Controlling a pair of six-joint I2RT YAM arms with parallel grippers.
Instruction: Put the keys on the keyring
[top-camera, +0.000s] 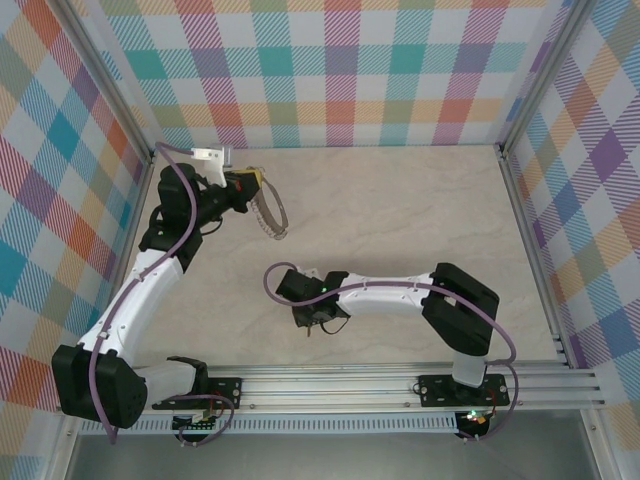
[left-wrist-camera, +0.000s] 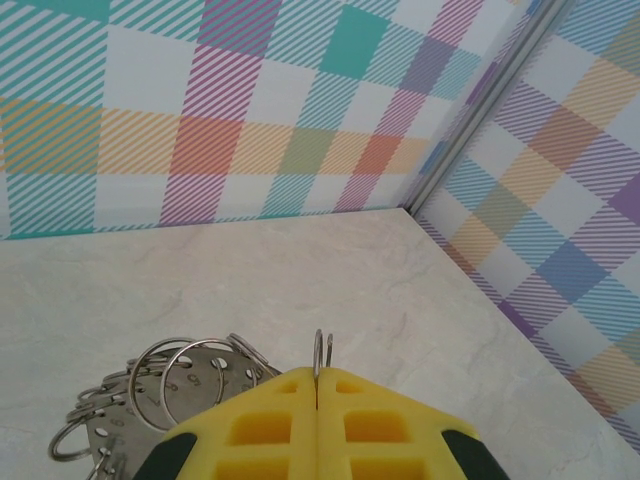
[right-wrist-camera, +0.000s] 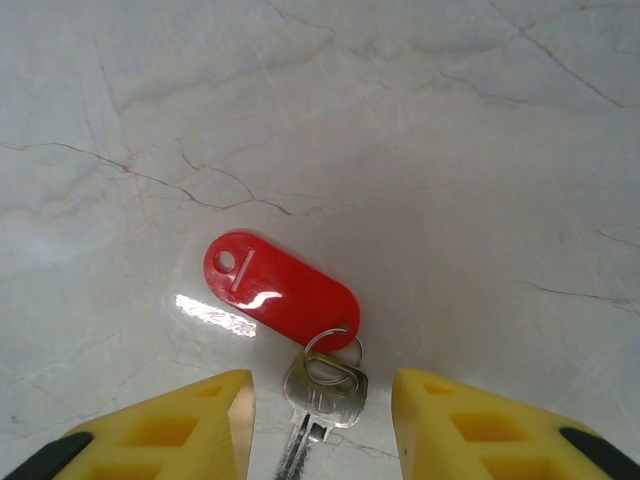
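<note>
keyring (top-camera: 268, 215): upper left of top view, pinched at left gripper (left-wrist-camera: 318, 378) tips
key (right-wrist-camera: 322, 392): bottom centre of right wrist view, on table (top-camera: 400, 210), between right gripper (right-wrist-camera: 320, 385) fingers
tag (right-wrist-camera: 282, 288): on table, just up-left of key

We list: pale marbled table (top-camera: 400, 215), checked pastel walls (top-camera: 340, 70) on three sides, aluminium rail (top-camera: 350, 385) along the near edge

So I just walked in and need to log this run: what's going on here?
The left gripper is shut on the keyring, holding it near the far-left corner. The right gripper is open, poised over the red-tagged key, which lies on the table between its fingers, not yet grasped.
</note>
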